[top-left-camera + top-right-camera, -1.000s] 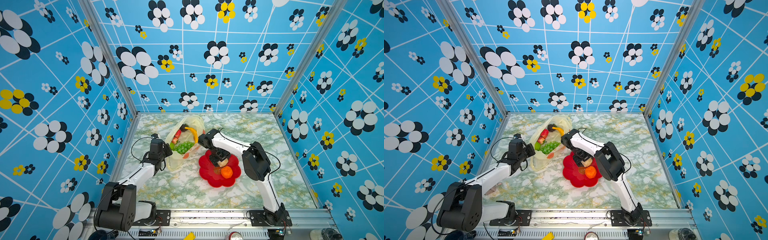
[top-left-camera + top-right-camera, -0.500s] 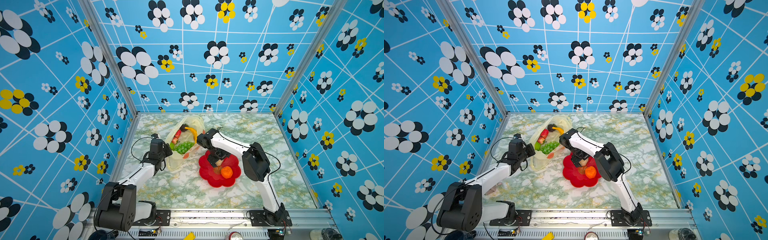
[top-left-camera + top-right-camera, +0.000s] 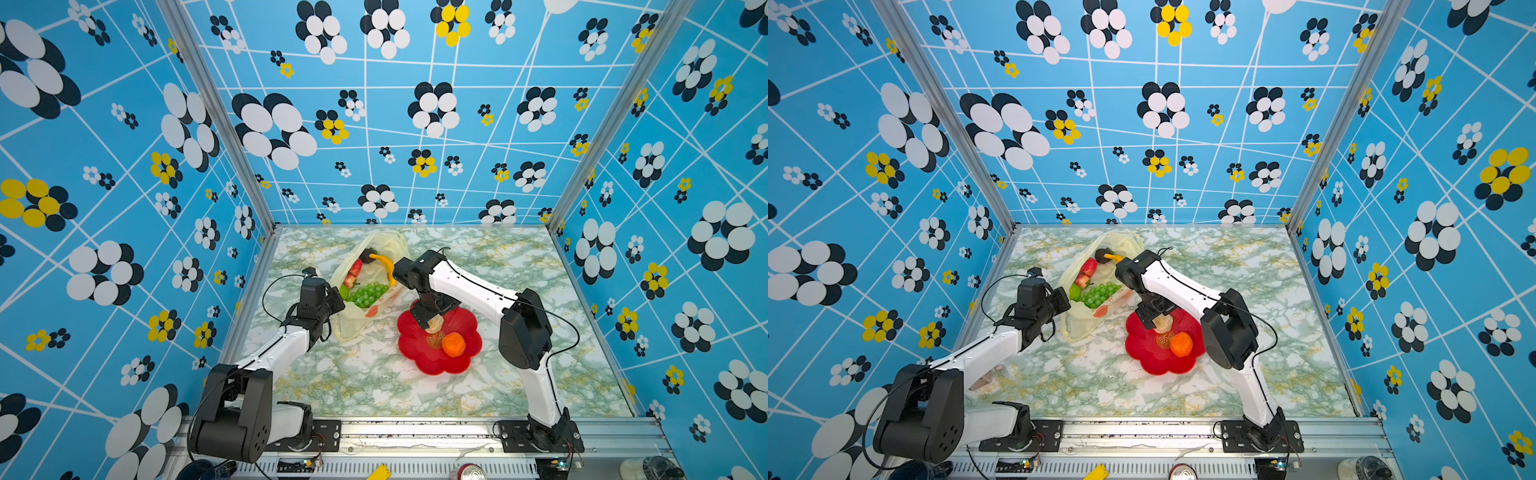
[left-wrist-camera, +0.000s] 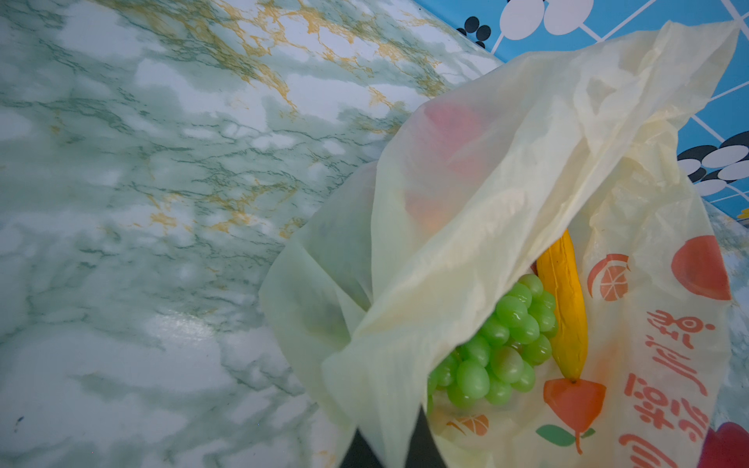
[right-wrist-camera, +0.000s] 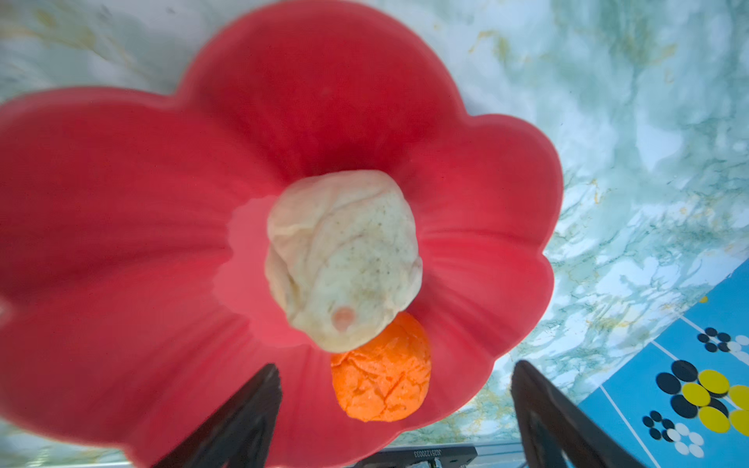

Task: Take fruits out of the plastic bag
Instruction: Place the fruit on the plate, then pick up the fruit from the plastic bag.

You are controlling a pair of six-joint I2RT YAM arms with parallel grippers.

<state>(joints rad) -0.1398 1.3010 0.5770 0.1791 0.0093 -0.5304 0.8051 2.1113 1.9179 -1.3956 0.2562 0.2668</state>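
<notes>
The pale-yellow plastic bag (image 3: 353, 328) (image 3: 1077, 324) (image 4: 527, 162) lies at the table's back left, mouth open. Inside it show a yellow banana (image 3: 386, 266) (image 4: 565, 308), green grapes (image 3: 368, 295) (image 4: 502, 348), a red strawberry (image 3: 354, 269), a dark purple piece (image 3: 368, 254) and a green fruit (image 3: 1074, 292). My left gripper (image 3: 337, 300) (image 4: 385, 443) is shut on the bag's edge and holds it up. My right gripper (image 3: 430, 321) (image 5: 396, 364) hangs open and empty just above a cream piece (image 3: 434, 325) (image 5: 344, 259) and an orange (image 3: 453, 344) (image 5: 381, 377).
The cream piece and the orange lie on a red flower-shaped plate (image 3: 432, 361) (image 5: 121, 202) right of the bag. Blue patterned walls close the table on three sides. A metal rail (image 3: 415, 424) runs along the front edge.
My right gripper's jaws have spread wider over the plate and the arm has edged slightly towards the bag. The left gripper and the bag have not moved.
</notes>
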